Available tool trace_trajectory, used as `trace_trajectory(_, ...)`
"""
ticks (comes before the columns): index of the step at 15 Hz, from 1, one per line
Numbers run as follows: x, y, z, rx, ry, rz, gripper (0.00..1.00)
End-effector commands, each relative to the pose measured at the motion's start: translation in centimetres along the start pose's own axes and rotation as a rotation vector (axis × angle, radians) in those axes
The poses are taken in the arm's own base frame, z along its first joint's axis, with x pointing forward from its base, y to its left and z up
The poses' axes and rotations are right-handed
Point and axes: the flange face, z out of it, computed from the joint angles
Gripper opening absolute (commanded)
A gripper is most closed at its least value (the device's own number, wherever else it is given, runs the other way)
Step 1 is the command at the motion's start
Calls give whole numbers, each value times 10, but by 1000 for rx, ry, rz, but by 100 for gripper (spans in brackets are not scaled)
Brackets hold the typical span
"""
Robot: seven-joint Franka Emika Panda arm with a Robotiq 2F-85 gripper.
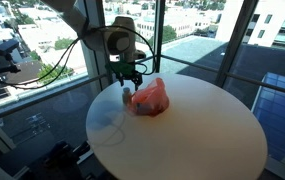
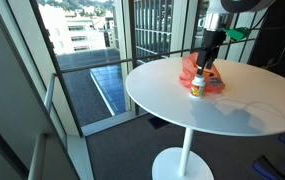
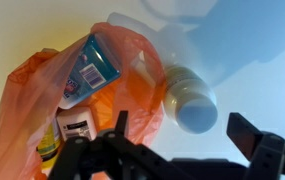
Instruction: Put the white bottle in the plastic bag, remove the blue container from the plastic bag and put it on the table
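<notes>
**Sunlit glass walls, one round white counter (image 1: 202, 140)**

City rooftops are showing outside. In the wrist view the orange plastic bag (image 3: 27, 100) is lying open, holding the blue container (image 3: 90, 65) and a white-labelled item (image 3: 77, 125). The white bottle (image 3: 187, 95) is standing outside, just beside the bag at its three o'clock. The pincer (image 3: 180, 122) is hovering overhead, jaws apart, gripping nothing.

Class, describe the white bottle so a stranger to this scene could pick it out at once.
Find the round white table and the orange plastic bag lying on it. The white bottle stands upright just beside the bag, outside it. Unlike the blue container, it is not in the bag.
</notes>
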Motion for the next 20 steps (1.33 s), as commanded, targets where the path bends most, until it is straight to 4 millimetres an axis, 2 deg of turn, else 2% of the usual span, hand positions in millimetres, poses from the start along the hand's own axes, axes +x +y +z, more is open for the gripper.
trace_trajectory(1,17,-9,12,-10,-27,-24,100)
trace_trajectory(4,22,-20,22,-23,-40,-47,100)
trace_trajectory(5,23,-23,25,-27,-45,-57,91)
trace_trajectory(6,24,-26,26,-30,-47,-65,73)
trace_trajectory(9,27,-33,26,-40,-52,-82,49)
trace_trajectory(11,28,-36,23,-45,-50,-90,39)
trace_trajectory(13,30,-39,19,-52,-47,-99,21)
trace_trajectory(14,31,-40,18,-55,-48,-101,18)
trace_trajectory(20,32,-37,0,-64,-22,-98,18)
